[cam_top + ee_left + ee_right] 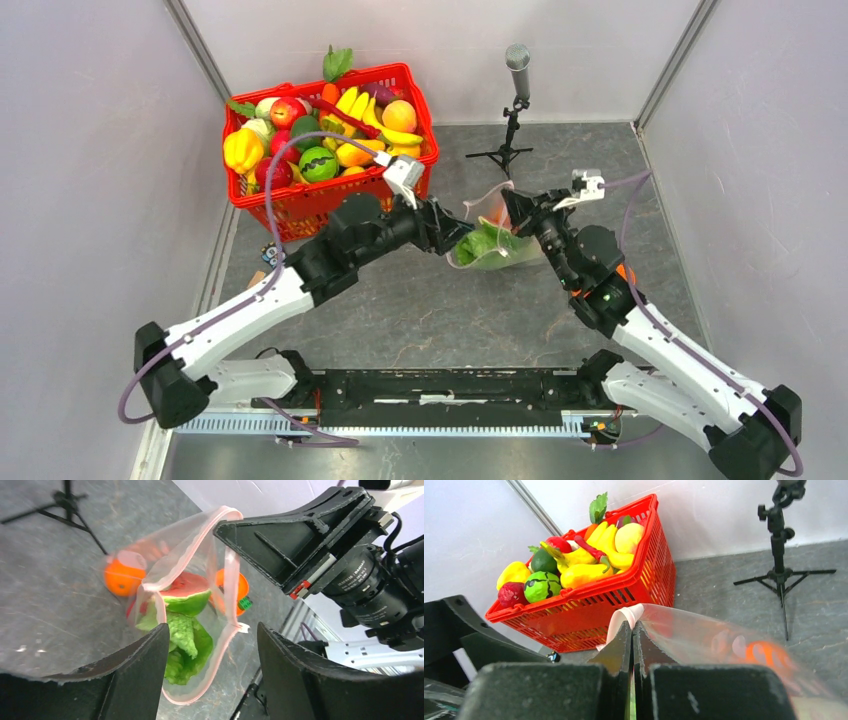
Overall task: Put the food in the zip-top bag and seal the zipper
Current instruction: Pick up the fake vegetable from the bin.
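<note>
My left pincer was apart, nothing between its fingers, pointed into the mouth of the zip-top bag. My right pincer was together, clamped on the bag's top rim and holding that edge up. The bag hung above the table near the red basket, just off the basket's near right corner as the top view showed it.

In the bag, the cabbage was nearest the mouth, with the watermelon slice right behind it. The orange was deepest, blurred through the plastic. A second orange piece with a green stub showed next to the zipper. I couldn't tell if it was inside or behind the bag. The zipper was unsealed, its pink strip looping round the open mouth.

The basket was piled with other toy produce. The mic stand stood right of the basket, by the back wall.

Writing: small print on the right wrist's motor housing read DAMIAO, and the finer line beside it was too small to read
</note>
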{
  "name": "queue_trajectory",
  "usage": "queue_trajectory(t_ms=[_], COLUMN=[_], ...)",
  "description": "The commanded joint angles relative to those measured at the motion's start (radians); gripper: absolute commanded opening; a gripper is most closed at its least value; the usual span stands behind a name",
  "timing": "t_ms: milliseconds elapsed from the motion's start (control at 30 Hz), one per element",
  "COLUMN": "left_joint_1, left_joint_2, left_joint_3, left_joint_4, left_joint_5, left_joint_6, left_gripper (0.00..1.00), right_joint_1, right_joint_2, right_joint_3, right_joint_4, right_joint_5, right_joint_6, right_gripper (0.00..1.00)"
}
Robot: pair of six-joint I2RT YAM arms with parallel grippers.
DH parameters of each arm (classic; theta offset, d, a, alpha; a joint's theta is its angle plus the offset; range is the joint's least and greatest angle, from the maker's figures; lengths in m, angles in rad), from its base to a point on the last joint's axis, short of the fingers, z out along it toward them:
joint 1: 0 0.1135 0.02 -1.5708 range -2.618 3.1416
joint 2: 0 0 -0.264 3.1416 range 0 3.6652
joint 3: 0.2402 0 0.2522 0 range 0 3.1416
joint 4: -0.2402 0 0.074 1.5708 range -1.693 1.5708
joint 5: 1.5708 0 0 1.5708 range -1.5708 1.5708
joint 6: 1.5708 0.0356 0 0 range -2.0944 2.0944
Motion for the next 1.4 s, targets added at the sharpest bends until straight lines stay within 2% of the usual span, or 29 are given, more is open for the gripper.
queue_trajectory(t_ms=[0, 133, 233, 400, 500, 667, 900, 1067, 1267, 1367], left_joint_1=[0.015, 0.124, 0.229, 0.27, 0.319, 0.374, 0.386, 0.385, 0.385, 0.386], left_joint_2=[-0.062, -0.065, -0.022, 0.053, 0.09, 0.143, 0.326, 0.478, 0.554, 0.593], left_joint_3=[0.079, 0.141, 0.231, 0.36, 0.432, 0.456, 0.573, 0.681, 0.728, 0.758], left_joint_4=[-0.168, -0.22, -0.257, -0.329, -0.382, -0.379, -0.39, -0.439, -0.462, -0.461], left_joint_5=[-0.222, -0.285, -0.222, -0.291, -0.268, -0.28, -0.392, -0.544, -0.69, -0.714], left_joint_6=[0.173, 0.189, 0.18, 0.236, 0.221, 0.197, 0.076, -0.041, -0.157, -0.163], left_gripper=[0.74, 0.78, 0.82, 0.82, 0.82, 0.81, 0.8, 0.76, 0.75, 0.72], right_joint_1=[0.008, 0.014, 0.014, 0.015, 0.015, 0.015, 0.015, 0.015, 0.015, 0.015], right_joint_2=[0.013, -0.031, 0.021, 0.044, 0.045, 0.038, 0.041, 0.048, 0.048, 0.047], right_joint_3=[0.108, -0.001, 0.071, 0.037, 0.025, 0.024, 0.026, 0.021, 0.018, 0.012], right_joint_4=[-0.075, 0.044, -0.031, 0.014, 0.021, 0.021, 0.047, 0.059, 0.057, 0.063], right_joint_5=[0.045, 0.042, -0.04, -0.114, -0.131, -0.134, -0.154, -0.166, -0.16, -0.146], right_joint_6=[-0.096, -0.063, -0.099, -0.056, -0.042, -0.046, -0.04, -0.028, -0.025, -0.029], right_gripper=[0.0, 0.0, 0.0, 0.0, 0.0, 0.0, 0.0, 0.0, 0.0, 0.0])
